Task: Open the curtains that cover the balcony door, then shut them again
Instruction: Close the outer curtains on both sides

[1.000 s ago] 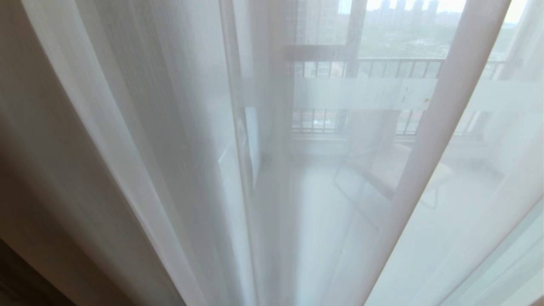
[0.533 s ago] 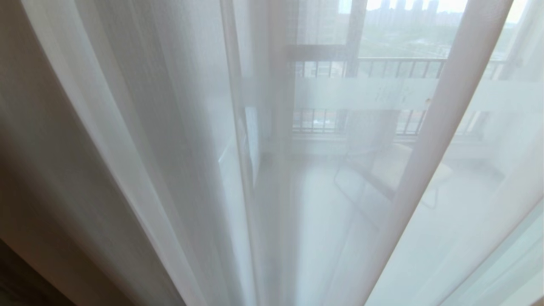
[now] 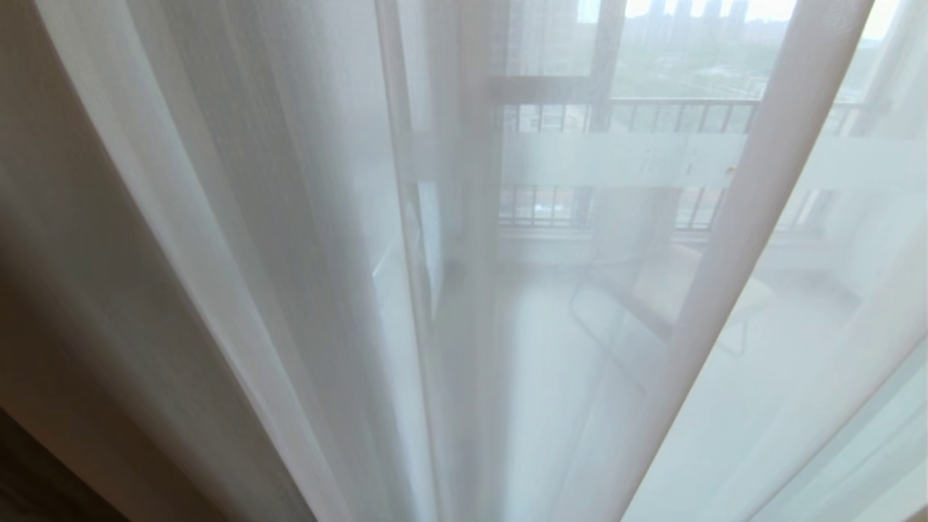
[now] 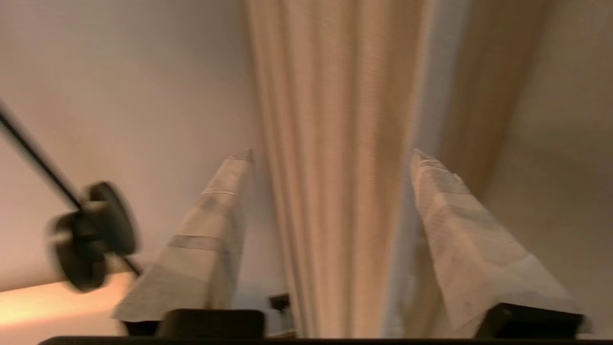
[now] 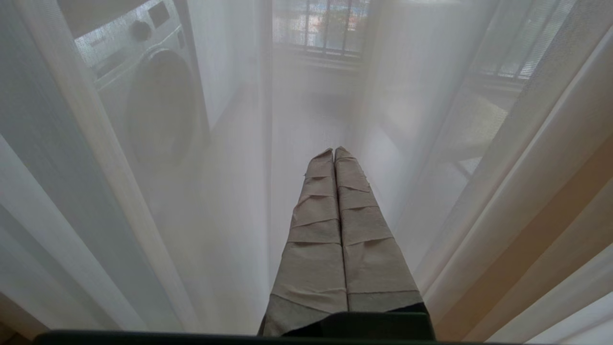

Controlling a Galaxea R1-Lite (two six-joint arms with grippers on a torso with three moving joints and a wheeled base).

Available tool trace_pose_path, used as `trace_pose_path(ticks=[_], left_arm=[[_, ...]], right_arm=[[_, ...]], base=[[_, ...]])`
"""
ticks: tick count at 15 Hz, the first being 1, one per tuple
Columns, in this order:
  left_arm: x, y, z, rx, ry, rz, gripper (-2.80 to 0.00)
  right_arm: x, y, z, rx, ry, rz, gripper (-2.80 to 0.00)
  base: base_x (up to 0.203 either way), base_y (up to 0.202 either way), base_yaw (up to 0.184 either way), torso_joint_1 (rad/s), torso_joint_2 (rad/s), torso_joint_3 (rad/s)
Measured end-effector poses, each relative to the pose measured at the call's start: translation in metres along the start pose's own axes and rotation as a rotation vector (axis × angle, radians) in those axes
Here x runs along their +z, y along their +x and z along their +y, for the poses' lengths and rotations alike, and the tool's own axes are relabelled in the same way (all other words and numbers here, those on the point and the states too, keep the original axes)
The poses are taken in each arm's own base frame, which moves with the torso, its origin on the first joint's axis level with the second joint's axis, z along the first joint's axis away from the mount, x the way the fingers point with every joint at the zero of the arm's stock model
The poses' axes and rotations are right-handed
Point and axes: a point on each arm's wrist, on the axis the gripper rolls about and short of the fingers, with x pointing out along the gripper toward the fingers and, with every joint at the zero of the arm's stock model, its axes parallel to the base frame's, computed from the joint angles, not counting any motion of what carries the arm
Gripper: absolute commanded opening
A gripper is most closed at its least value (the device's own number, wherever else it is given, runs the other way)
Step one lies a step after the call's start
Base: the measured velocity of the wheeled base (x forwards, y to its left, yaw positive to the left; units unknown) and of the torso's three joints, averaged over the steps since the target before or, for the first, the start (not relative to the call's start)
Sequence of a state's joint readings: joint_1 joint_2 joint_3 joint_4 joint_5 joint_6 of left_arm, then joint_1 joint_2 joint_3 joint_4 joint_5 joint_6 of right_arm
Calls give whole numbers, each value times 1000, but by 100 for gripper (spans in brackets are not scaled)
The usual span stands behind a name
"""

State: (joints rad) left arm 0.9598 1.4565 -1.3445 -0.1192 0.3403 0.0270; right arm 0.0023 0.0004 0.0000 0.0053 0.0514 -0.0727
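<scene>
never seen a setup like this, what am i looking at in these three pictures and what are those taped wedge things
These are three cameras on a two-armed robot standing at a curtained balcony door. The head camera looks through the white sheer curtain at the door's frosted band and the balcony railing beyond.

The taped wedges are fingers. In the left wrist picture the left hand is open, with the cream-beige curtain hanging between its fingers, not gripped. In the right wrist picture the right hand is shut and empty, close to the sheer, with a washing machine showing through.

Soft daylight through the sheer curtains (image 3: pixel 290 217), left wrist view warm, dim, seemingly motion-blurred
</scene>
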Motion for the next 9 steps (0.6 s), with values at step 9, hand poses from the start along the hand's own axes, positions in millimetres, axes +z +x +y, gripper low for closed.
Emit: trace_pose_path(ticks=[9], left_arm=[[-15, 52, -20, -55, -90, -107, 0]], right_arm=[[0, 0, 0, -1, 0, 0, -280]], base=[[0, 0, 0, 0, 0, 0]])
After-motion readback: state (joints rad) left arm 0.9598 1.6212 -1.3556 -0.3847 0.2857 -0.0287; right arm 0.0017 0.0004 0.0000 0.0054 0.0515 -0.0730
